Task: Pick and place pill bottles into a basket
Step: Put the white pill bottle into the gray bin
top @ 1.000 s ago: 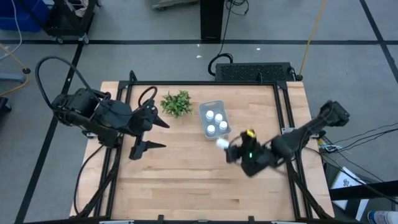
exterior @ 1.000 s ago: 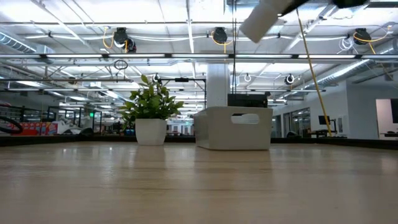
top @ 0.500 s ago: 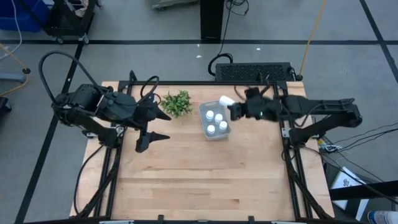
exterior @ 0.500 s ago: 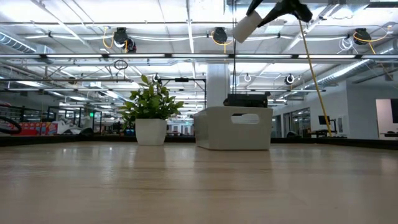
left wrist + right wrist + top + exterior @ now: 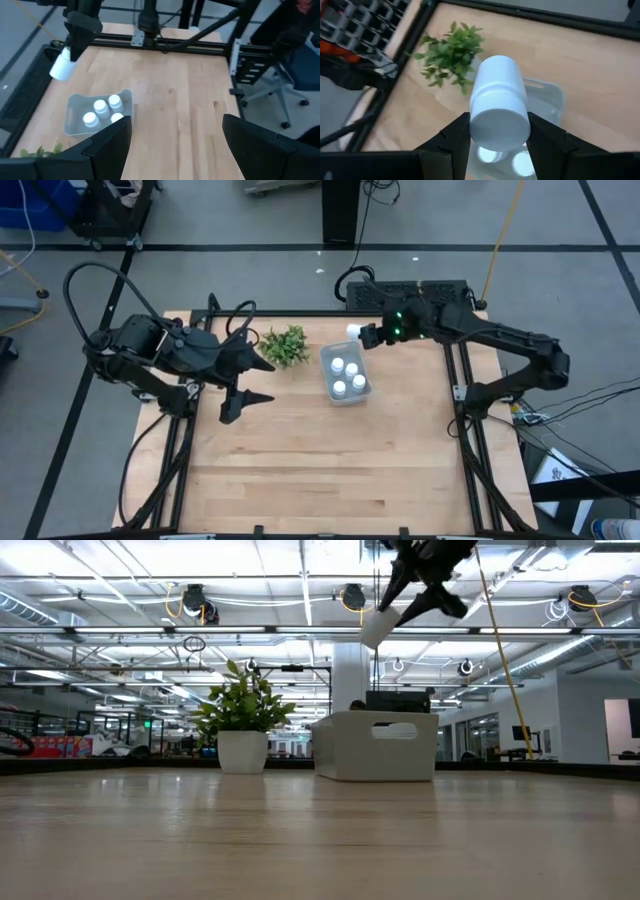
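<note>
Ceiling lights and open workshop space fill the room behind my pale wooden bench (image 5: 320,450), which sits in a black frame on a grey floor. My right end effector (image 5: 366,334) hangs in the air near the bench's far edge, just beyond the far end of the basket (image 5: 345,373), and its two dark fingers (image 5: 452,137) are clamped on the sides of one white pill bottle (image 5: 499,102), ribbed cap pointing toward my wrist camera. In the level view that bottle is tilted, well above the bin's rim. I can read no brand or label on it; the body looks plain white, though only part of it shows. Four more pill bottles (image 5: 347,376) stand upright inside the translucent bin, seen from above as white caps clustered together. Beside the basket, on its left, stands the small green plant (image 5: 285,346) in a white pot, apart from the bin wall. My left end effector (image 5: 248,380) waits above the left part of the bench, near the plant, its fingers spread wide with nothing between them.
</note>
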`<move>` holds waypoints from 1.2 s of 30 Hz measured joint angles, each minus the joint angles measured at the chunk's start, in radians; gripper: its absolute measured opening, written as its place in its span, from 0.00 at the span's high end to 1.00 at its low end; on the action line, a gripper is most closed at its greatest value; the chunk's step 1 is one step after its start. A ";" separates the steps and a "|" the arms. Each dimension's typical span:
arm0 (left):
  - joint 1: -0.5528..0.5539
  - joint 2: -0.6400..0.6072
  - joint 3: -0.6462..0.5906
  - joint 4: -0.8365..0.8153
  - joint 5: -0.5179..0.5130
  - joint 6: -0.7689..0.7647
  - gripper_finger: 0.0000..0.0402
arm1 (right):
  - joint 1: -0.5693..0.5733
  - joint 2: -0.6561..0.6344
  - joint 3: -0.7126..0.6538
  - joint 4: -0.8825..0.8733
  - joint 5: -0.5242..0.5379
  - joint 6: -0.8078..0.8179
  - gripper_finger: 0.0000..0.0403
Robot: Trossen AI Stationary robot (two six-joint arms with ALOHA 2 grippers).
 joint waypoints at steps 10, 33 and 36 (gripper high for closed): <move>0.000 0.000 0.000 -0.001 -0.032 -0.023 0.22 | -0.094 0.189 0.180 -0.187 -0.094 -0.194 0.62; 0.000 0.000 0.000 -0.013 -0.033 -0.031 0.21 | -0.125 0.608 0.523 -0.578 -0.178 -0.481 0.62; 0.000 0.000 0.000 -0.012 -0.033 -0.031 0.22 | -0.125 0.626 0.523 -0.575 -0.177 -0.496 0.62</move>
